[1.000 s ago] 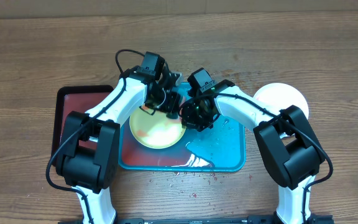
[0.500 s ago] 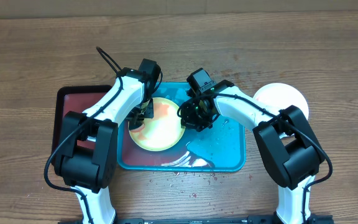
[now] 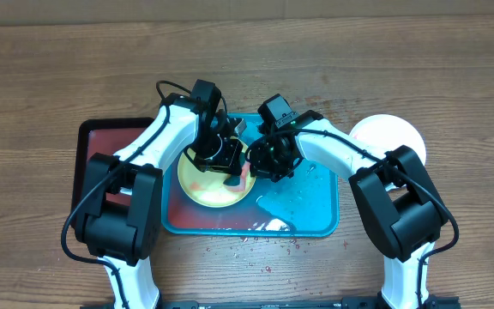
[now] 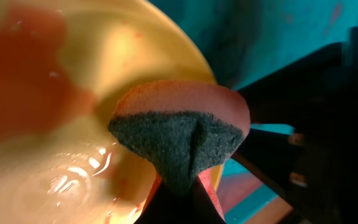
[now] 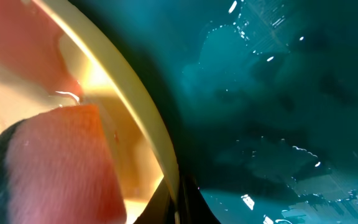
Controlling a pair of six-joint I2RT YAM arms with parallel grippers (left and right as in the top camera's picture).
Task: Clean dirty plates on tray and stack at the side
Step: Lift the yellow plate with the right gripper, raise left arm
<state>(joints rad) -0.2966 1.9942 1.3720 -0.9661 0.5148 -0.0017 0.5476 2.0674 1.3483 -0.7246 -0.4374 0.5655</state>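
One wooden surface (image 3: pixel 58 69) carries everything. On it the turquoise tray (image 3: pixel 316 219) is set in the middle, with a smaller dark red tray (image 3: pixel 101 146) touching its left side and partly covered by the left arm (image 3: pixel 157 142). The right arm (image 3: pixel 333 150) is reached in over the turquoise tray from the other side.

A yellow-green plate (image 3: pixel 208 184) is seen in the left half of the turquoise tray, and red sauce is smeared over its pale centre (the smear shows as a blurred red patch in the left wrist view (image 4: pixel 23 74)). A whitish plate (image 3: pixel 393 133) lies on the surface just off the tray's right edge, partly hidden by the right arm. Water is pooled on the tray floor (image 3: pixel 290 202) to the right of the yellow-green plate, and small red specks (image 3: pixel 256 249) are scattered on the wood in front of the tray.

A sponge (image 4: pixel 179 134), pink with a dark green scouring face, is pinched in the left gripper (image 3: pixel 232 163) and pressed against the plate's inner wall near the rim. The right gripper (image 3: pixel 262 159) is closed narrowly on that plate's right rim (image 5: pixel 160 155), one dark finger (image 5: pixel 194 202) being visible on the tray side of the rim.
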